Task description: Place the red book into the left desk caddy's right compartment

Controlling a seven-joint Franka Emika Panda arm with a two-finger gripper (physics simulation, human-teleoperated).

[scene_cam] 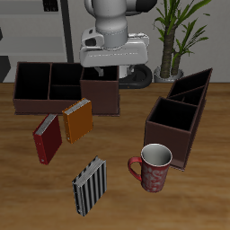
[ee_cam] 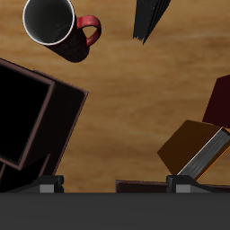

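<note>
The red book [scene_cam: 48, 137] stands upright on the table beside the orange book [scene_cam: 76, 119]; its edge shows in the wrist view [ee_cam: 220, 101]. The left desk caddy [scene_cam: 184, 135] is the maroon-brown box at the back left, also in the wrist view [ee_cam: 63, 126]. Its right compartment [scene_cam: 171, 126] is the large square section at its right end, and it holds nothing. My gripper [scene_cam: 112, 72] hangs at the back of the table above the left caddy, far from both book and diagonal caddy. In the wrist view the gripper [ee_cam: 117, 184] is open and empty, its fingertips [ee_cam: 51, 185] wide apart.
An identical caddy [scene_cam: 54, 101] stands diagonally on the right side of the table. A black-and-white striped book [scene_cam: 88, 186] and a red patterned mug [scene_cam: 153, 166] sit near the front edge. A potted plant [scene_cam: 171, 36] stands behind the table.
</note>
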